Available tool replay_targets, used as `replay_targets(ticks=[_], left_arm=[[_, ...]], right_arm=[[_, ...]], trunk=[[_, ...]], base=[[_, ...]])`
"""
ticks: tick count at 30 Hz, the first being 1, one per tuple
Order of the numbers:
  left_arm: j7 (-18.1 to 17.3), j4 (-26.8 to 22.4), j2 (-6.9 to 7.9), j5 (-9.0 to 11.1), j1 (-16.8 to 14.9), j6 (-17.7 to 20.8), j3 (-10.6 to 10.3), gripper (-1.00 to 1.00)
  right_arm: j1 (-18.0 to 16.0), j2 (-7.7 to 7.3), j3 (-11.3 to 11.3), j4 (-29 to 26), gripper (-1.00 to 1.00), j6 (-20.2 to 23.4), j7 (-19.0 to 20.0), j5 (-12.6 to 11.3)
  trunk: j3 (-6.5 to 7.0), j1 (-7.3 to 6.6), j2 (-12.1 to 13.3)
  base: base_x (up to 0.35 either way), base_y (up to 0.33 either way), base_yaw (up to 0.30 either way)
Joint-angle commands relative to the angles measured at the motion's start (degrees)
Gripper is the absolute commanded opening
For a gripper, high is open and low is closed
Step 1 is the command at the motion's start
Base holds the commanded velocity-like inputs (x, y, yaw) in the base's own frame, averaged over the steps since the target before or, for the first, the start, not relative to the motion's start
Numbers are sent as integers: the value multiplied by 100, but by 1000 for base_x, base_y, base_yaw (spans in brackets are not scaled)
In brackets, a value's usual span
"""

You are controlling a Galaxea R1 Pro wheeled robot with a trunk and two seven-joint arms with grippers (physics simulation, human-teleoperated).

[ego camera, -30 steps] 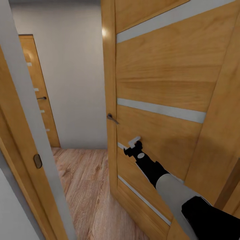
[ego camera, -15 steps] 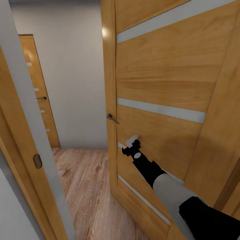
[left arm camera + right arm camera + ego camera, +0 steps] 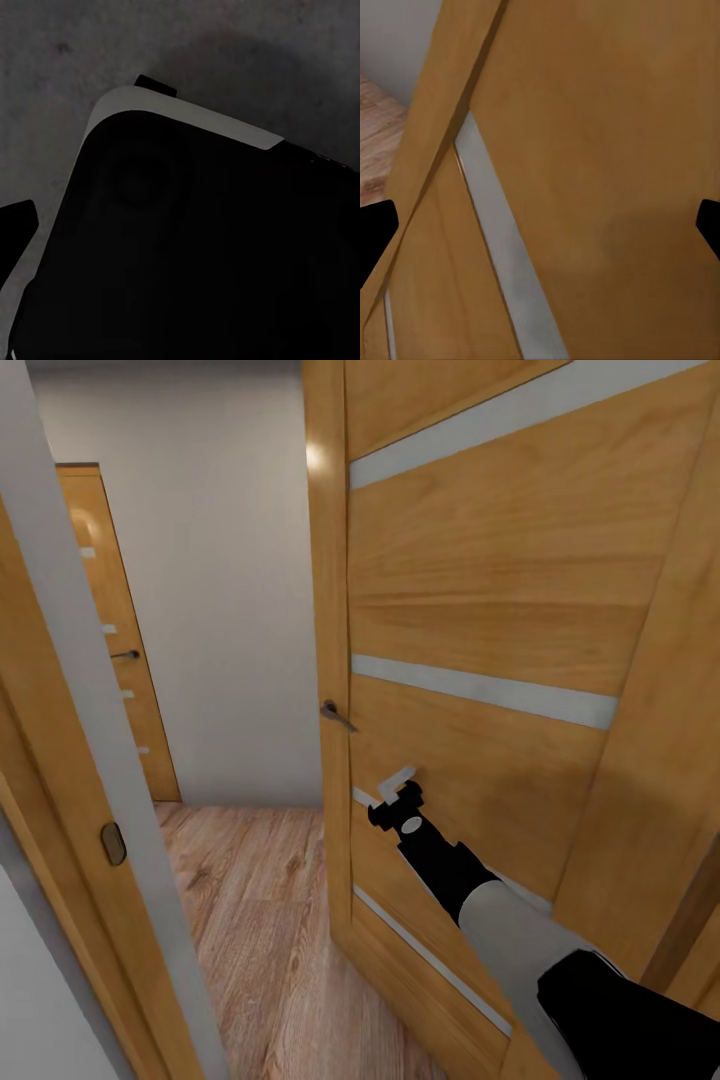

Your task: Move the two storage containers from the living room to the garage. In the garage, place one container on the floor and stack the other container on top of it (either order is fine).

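The two storage containers are out of view. I stand in a doorway facing a half-open wooden door (image 3: 480, 590) with grey stripes. My right gripper (image 3: 397, 784) is stretched out against the door's face, below and to the right of its metal handle (image 3: 336, 714). In the right wrist view the fingertips (image 3: 375, 232) sit at the far edges, so the gripper is open and empty, with the door panel (image 3: 607, 150) close ahead. In the left wrist view, one dark fingertip (image 3: 15, 229) of the left gripper shows beside my own dark body (image 3: 187, 247), above a dark grey floor (image 3: 225, 52).
The door frame (image 3: 90, 760) stands close on the left with a latch plate (image 3: 113, 843). Through the gap lies a light wood plank floor (image 3: 260, 920), a pale wall (image 3: 220, 610) and a second wooden door (image 3: 110, 630) at the far left.
My right gripper has slid slightly to the left along the door face. The door and the view have stayed put.
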Motion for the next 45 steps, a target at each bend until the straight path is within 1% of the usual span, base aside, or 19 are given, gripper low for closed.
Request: replay_targets(ticks=[1,4,7,11,13,15,23,37,40,45], left_arm=[[-15,-1,-1,5,-1,-11,44,100],[-15,-1,-1,5,-1,-11,43,100],[-16,-1,-3,5,-1,-11,42,100],[-16,-1,-6,5,-1,-11,42,100],[-16,-5,-8,5,-1,-11,39,100],[-16,-8,-12,5,-1,-11,39,100],[-16,-5,-4,10,-1,-7,58,100],[-16,-1,1,7,-1,-2,61,100],[-16,-1,1,11,-1,-2,65,100],[-16,-1,2,13,-1,-2,68,100]], right_arm=[[-1,0,23,-8,100,55,-18,47],[8,0,28,-14,100,68,-22,33],[6,0,20,-43,100,87,-135,-46],[10,0,12,-182,100,71,-459,-232],[9,0,13,-213,100,87,-540,-344],[8,0,19,-219,100,92,-563,-380],[7,0,30,-201,100,87,-609,-384],[9,0,30,-224,100,11,-616,-357],[6,0,23,-232,100,13,-731,-356],[5,0,10,-233,100,-1,-1212,-372]], trunk=[[-6,0,-3],[-6,0,-3],[-6,0,-3],[-6,0,-3],[-6,0,-3],[-6,0,-3],[-6,0,-3],[-6,0,-3],[-6,0,-3],[-6,0,-3]], base=[[0,0,0],[0,0,0],[0,0,0],[0,0,0],[0,0,0],[0,0,0],[62,-24,0],[232,-84,0],[245,-21,0],[245,-6,0]])
